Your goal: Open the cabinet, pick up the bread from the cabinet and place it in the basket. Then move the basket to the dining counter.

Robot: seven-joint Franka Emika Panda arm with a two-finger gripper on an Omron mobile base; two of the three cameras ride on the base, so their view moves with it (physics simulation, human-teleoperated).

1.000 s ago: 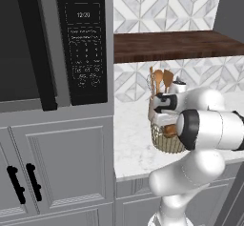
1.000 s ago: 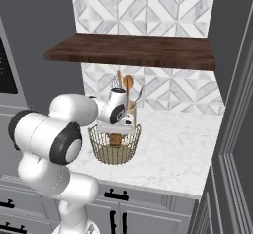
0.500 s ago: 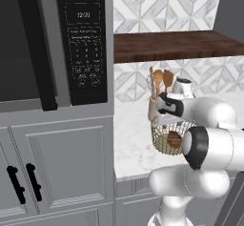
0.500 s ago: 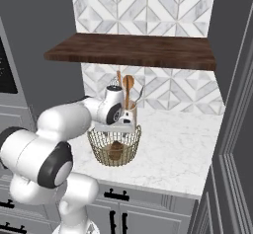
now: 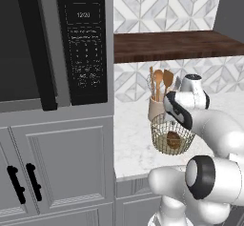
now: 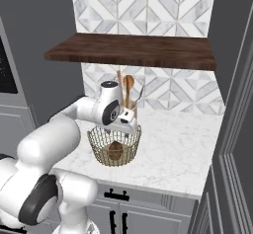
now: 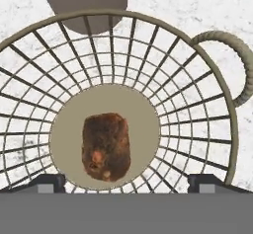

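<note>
My gripper [image 7: 126, 182] hangs straight above the basket [image 7: 197, 129], its two dark fingertips [image 7: 47, 182] spread wide at the lower edge of the hand view and holding nothing. Between them, looking down, I see the bread [image 7: 106, 146] lying on the basket's tan base, a little toward seven o'clock from the centre of that round floor, touching no part of the wire wall. A loop handle sticks out from the basket rim at about two o'clock, and the beige utensil pot [image 7: 84, 3] stands just outside the rim at twelve o'clock.

From the right base view, my gripper [image 6: 124, 124] sits over the basket [image 6: 114, 146] rim, with the bread [image 6: 115, 150] showing dark through the mesh. The basket rests on the marble worktop [image 6: 173, 149], just in front of the utensil pot [image 6: 129, 113] with its wooden spoons, under the dark wooden shelf [image 6: 133, 50]. In the left base view the basket [image 5: 171, 137] stands at four o'clock from the microwave [image 5: 57, 44], well apart from it.
</note>
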